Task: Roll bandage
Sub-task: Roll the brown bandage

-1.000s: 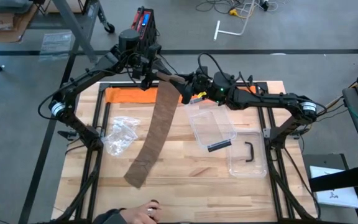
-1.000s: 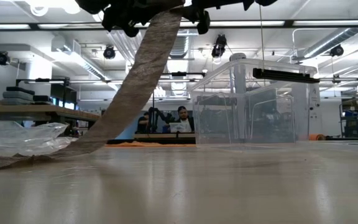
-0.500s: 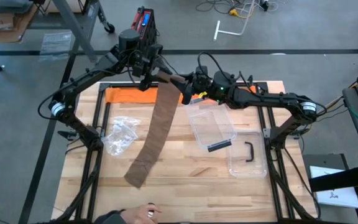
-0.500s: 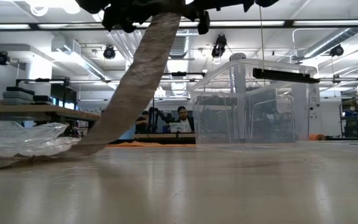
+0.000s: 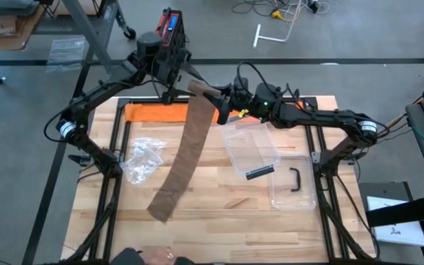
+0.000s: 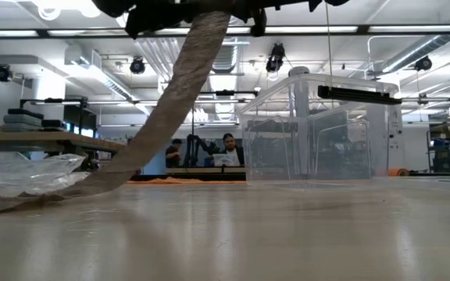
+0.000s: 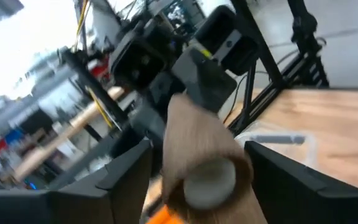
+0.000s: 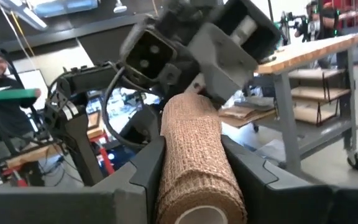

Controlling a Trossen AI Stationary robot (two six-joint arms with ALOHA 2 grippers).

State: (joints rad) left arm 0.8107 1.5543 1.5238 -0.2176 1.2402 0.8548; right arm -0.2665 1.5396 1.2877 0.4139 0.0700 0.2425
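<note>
The bandage (image 5: 183, 152) is a tan, coarse-woven elastic strip, partly wound into a tight roll (image 8: 194, 165) held above the table's far side. Its loose tail slopes down, its end flat on the wood.

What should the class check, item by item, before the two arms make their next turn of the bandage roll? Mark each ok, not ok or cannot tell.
1. Right gripper closed on the bandage roll: ok, its fingers press both sides.
2. Left gripper released for a new grip: ok, its fingers stand apart from the roll.
3. Bandage tail hangs free, untwisted: ok, a flat strip running down to the table.
4. Tail clear of the plastic bag: ok in the high view.
5. Tail clear of the clear box: ok.
6. Winding tight: cannot tell.
</note>
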